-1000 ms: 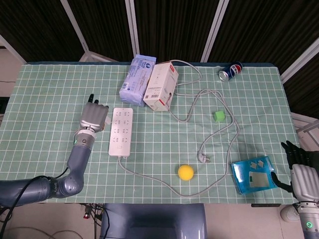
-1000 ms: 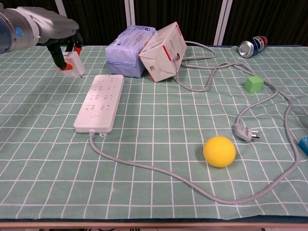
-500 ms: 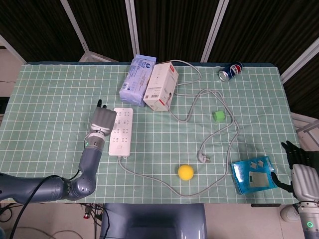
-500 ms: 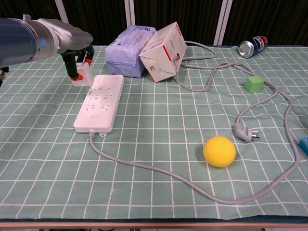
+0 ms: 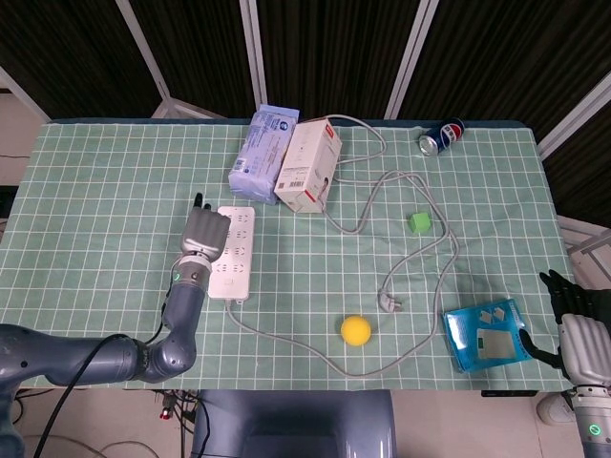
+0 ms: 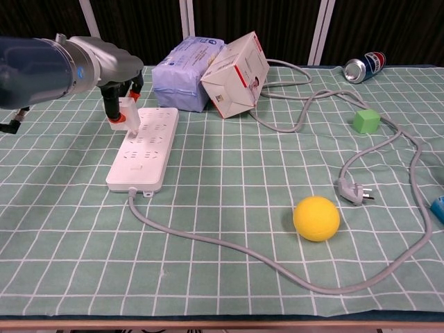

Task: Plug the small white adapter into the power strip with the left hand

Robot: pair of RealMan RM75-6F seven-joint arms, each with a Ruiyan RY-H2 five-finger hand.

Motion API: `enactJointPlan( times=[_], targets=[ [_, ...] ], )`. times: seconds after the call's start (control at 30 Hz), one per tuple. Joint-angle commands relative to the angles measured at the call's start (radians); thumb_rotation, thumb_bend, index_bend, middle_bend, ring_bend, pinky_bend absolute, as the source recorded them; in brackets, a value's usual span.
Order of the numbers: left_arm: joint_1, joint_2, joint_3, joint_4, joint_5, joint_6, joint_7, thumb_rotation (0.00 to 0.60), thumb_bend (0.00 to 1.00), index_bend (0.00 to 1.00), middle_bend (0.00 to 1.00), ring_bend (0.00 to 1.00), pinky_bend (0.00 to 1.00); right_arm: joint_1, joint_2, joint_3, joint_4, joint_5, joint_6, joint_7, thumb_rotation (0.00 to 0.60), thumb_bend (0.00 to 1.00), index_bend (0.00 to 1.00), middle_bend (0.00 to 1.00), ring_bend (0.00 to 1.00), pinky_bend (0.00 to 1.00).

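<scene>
The white power strip (image 5: 232,252) (image 6: 143,148) lies lengthwise on the green checked cloth, its grey cord trailing toward the front. My left hand (image 5: 201,236) (image 6: 122,95) hovers over the strip's left edge and holds the small white adapter (image 6: 128,114) between its fingers, just above the far left sockets. Whether the adapter touches the strip I cannot tell. From the head camera the hand hides the adapter. My right hand (image 5: 578,329) rests off the table's right front corner, fingers spread and holding nothing.
A blue tissue pack (image 5: 262,150) and a white carton (image 5: 308,165) stand just behind the strip. A loose grey cable with plug (image 5: 391,303), a yellow ball (image 5: 355,330), a green cube (image 5: 419,222), a soda can (image 5: 440,136) and a blue box (image 5: 485,335) lie to the right.
My left hand has carried the adapter rightward and down, from left of the strip to over its left edge. The right hand has not moved.
</scene>
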Motion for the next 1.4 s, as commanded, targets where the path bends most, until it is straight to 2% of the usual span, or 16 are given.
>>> enactJointPlan(
  times=[0.03,1.4],
  targets=[
    [-0.002,-0.003,0.003,0.008,-0.003,0.0,0.003,0.6,0.81,0.73,0.77,0.24,0.08,0.0,0.0,0.0,0.0,0.0,0.0,0.0,0.6,0.4,0.0,0.0,0.0,0.04],
    [-0.004,-0.041,0.032,0.063,0.02,-0.036,-0.017,0.6,0.81,0.74,0.78,0.24,0.08,-0.001,0.002,0.0,-0.005,0.002,0.0,0.001,0.6,0.4,0.0,0.0,0.0,0.04]
  ],
)
